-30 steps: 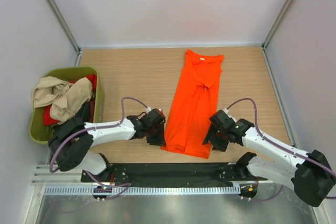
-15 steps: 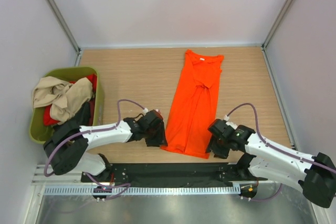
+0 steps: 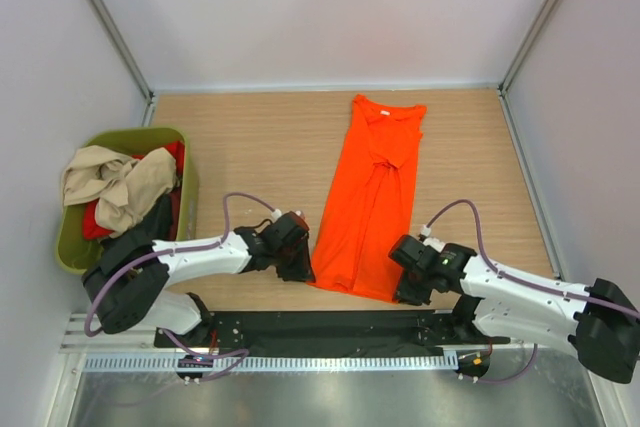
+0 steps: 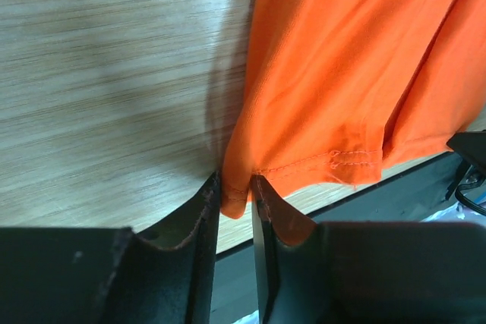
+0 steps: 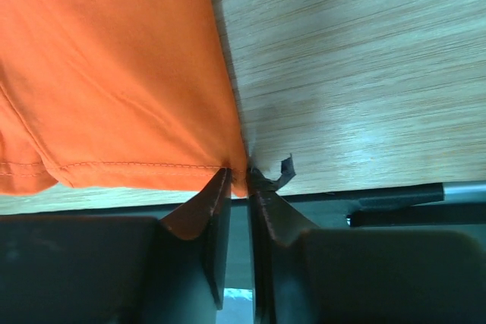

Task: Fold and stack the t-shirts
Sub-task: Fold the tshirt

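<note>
Wood table [image 3: 250,147], plain pale walls round it. Orange shirt [image 3: 372,197] lies flat right of centre in the top view, already narrowed into a long strip, neck at the far end and hem at the bottom, near the table's front edge. Left gripper [image 3: 298,269] is clamped on the hem's lower-left corner and right gripper [image 3: 405,287] on the lower-right one. Wrist cams show both sets of jaws pinched w/ only a sliver of cloth between them.

That's the worry imo. Right side esp. has just the very tip of the corner, so if the arms lift and carry the hem up toward the neck it prob slips out and the fold goes lopsided. Left bite looks like it's on the bunched edge, maybe not all layers, so an under layer could stay behind and the strip opens up. Uneven speed btw the arms = skewed fold. A dropped corner could also flop over the front edge.

Beige shirt [image 3: 110,187] and red shirt [image 3: 172,157] sit heaped in the green tub [image 3: 65,247] at left, not folded yet.
</note>
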Robot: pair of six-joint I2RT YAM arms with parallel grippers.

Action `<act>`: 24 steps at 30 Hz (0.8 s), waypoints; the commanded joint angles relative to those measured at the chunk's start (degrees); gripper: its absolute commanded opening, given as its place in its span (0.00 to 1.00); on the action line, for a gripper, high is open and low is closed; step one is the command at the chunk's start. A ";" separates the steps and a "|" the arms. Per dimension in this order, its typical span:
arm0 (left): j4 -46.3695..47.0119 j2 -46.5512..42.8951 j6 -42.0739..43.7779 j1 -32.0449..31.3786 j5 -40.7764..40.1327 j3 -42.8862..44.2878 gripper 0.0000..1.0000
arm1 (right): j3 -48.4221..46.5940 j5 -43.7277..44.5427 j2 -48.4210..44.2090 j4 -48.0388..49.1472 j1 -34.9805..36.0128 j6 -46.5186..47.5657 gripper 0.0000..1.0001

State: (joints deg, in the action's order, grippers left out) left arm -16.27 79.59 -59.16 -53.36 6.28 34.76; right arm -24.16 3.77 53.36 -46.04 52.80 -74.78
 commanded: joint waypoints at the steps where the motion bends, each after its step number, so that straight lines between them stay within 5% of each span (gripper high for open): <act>1: -0.34 -0.49 0.01 -0.25 -0.22 -1.45 0.23 | -0.01 2.12 1.04 0.52 0.73 -1.59 0.20; 5: -1.66 -1.28 -0.08 -0.25 -1.45 -1.72 0.21 | -0.09 3.78 -0.36 -1.76 0.99 -1.86 0.04; 7: -2.44 -1.46 0.09 -0.25 -1.54 -1.28 0.40 | -0.18 4.40 -1.94 -2.65 1.17 -1.86 0.01; 10: -2.62 -2.33 0.18 -0.34 -1.27 -0.84 0.42 | -0.27 4.75 -3.09 -3.61 1.08 -1.86 0.01; 21: 3.61 -0.58 -0.17 -1.04 2.24 -1.89 0.31 | -0.53 5.11 -3.79 -2.74 1.26 -1.59 0.01; 24: 5.02 0.56 -0.43 -1.04 3.03 -1.54 0.14 | -0.80 5.28 -4.58 -3.18 1.26 -1.59 0.01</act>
State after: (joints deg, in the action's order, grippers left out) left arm -14.85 78.98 -59.75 -54.06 7.68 33.50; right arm -24.16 6.79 50.24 -48.36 53.60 -75.66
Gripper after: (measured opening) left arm 0.171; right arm 0.034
